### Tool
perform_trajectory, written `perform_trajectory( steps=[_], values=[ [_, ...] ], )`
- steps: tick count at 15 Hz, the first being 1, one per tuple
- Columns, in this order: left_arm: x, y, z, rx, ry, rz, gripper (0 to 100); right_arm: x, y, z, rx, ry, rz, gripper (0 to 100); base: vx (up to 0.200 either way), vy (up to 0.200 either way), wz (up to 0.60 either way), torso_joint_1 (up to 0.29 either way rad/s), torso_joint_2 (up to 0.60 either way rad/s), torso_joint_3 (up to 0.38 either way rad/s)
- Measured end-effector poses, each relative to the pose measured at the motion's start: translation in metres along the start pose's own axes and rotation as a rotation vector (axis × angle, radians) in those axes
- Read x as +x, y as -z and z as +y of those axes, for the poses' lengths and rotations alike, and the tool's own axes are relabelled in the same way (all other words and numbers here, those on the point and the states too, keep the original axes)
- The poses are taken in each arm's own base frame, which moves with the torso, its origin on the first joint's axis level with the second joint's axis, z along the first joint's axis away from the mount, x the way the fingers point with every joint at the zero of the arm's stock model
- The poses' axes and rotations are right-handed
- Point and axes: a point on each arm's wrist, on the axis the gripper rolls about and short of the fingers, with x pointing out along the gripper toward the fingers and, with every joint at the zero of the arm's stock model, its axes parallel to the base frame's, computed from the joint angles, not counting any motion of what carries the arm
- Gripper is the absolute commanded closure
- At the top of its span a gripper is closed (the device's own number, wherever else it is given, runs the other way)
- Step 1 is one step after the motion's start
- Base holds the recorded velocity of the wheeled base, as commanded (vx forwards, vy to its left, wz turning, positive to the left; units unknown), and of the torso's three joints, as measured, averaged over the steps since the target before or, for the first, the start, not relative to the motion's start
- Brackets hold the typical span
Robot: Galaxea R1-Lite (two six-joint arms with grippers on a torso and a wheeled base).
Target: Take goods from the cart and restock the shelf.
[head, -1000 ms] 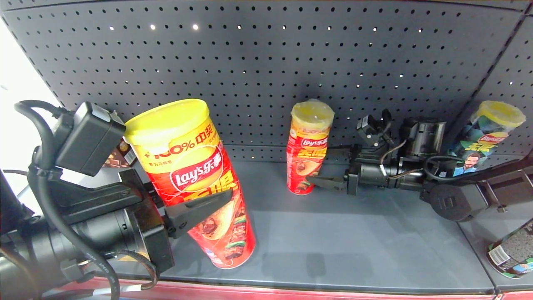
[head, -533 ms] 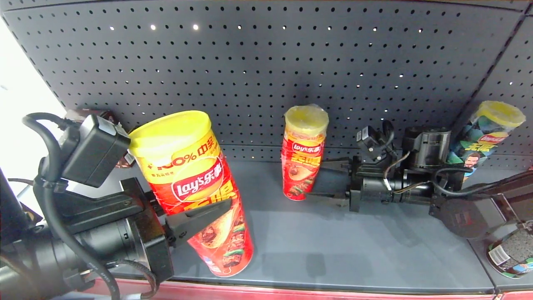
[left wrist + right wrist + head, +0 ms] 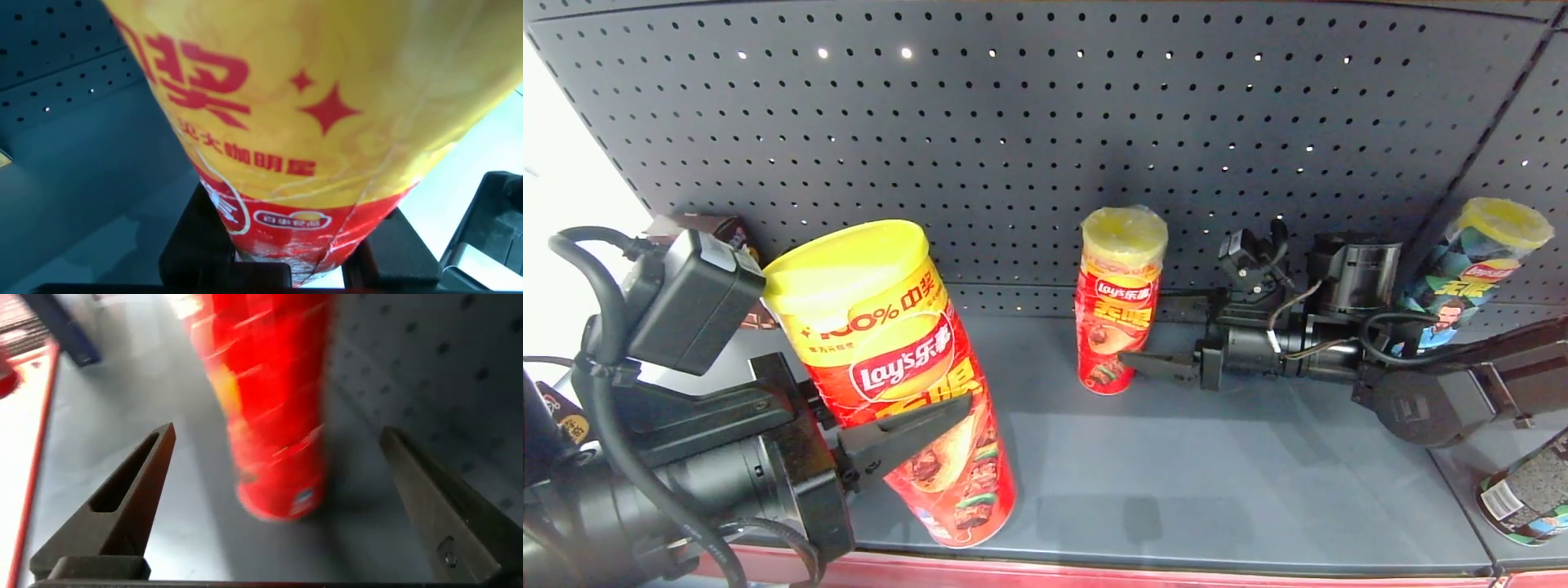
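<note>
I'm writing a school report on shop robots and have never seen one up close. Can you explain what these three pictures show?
It is a robot with two arms, each ending in a two-fingered pincer. The wide picture comes from a camera on its head, looking down at a grey shelf with a pegboard back. The other two come from cameras on the wrists, each looking along its own pincer. The left pincer is shut on a big red and yellow chip can, held tilted near the shelf's front edge. The right pincer is open, with a finger on either side of a smaller chip can that stands upright near the pegboard. A third can with a green label is at the far right.
</note>
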Motion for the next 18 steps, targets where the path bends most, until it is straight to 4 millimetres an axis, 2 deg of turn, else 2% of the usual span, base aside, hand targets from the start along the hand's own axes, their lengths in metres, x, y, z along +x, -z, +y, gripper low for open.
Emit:
perform_trajectory(
  steps=[4,9,15,16,18],
  values=[
    [0.001,-0.003,0.0,0.002,0.0,-0.008,100,0.018,0.002,-0.01,-0.012,-0.005,-0.015,0,0.0,0.0,0.0,0.0,0.0,0.0],
    [0.002,-0.001,0.0,0.0,0.001,-0.001,100,0.031,0.013,-0.013,-0.002,-0.02,-0.004,0,0.0,0.0,0.0,0.0,0.0,0.0],
    [0.003,0.001,0.001,-0.004,0.0,0.011,100,0.052,0.016,-0.014,-0.009,-0.055,-0.022,0,0.0,0.0,0.0,0.0,0.0,0.0],
    [0.003,0.002,0.001,-0.004,0.0,0.012,100,0.057,0.015,-0.014,-0.018,-0.076,-0.037,100,0.0,0.0,0.0,0.0,0.0,0.0],
    [0.003,0.002,0.001,-0.004,0.0,0.013,100,0.062,0.016,-0.014,-0.023,-0.079,-0.052,100,0.0,0.0,0.0,0.0,0.0,0.0]
  ],
)
